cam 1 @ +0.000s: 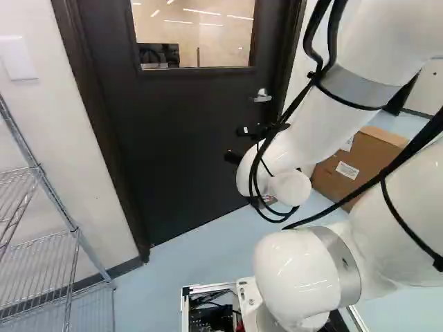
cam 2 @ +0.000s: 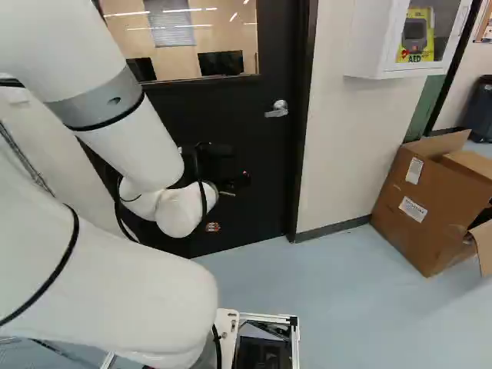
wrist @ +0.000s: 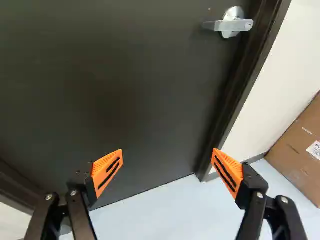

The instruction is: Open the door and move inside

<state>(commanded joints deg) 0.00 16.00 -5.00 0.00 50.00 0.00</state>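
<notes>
My gripper (cam 1: 238,144) hangs in front of the dark door (cam 1: 187,117), lower than the silver lever handle (cam 1: 261,97). The wrist view shows the gripper (wrist: 167,154) open, its orange-padded fingers wide apart with nothing between them. Beyond the fingers, the door (wrist: 115,85) fills much of that view. Its lever handle (wrist: 227,25) is well ahead of the finger on the box's side, close to the door frame, and untouched. The door (cam 2: 254,154) stands closed in its frame and has a window in its upper half.
A wire rack (cam 1: 52,187) stands left of the door in the left base view. Right of the door frame in the right base view, past a stretch of white wall (cam 2: 338,146), are an opened cardboard box (cam 2: 423,207) on the floor and a white wall cabinet (cam 2: 373,38).
</notes>
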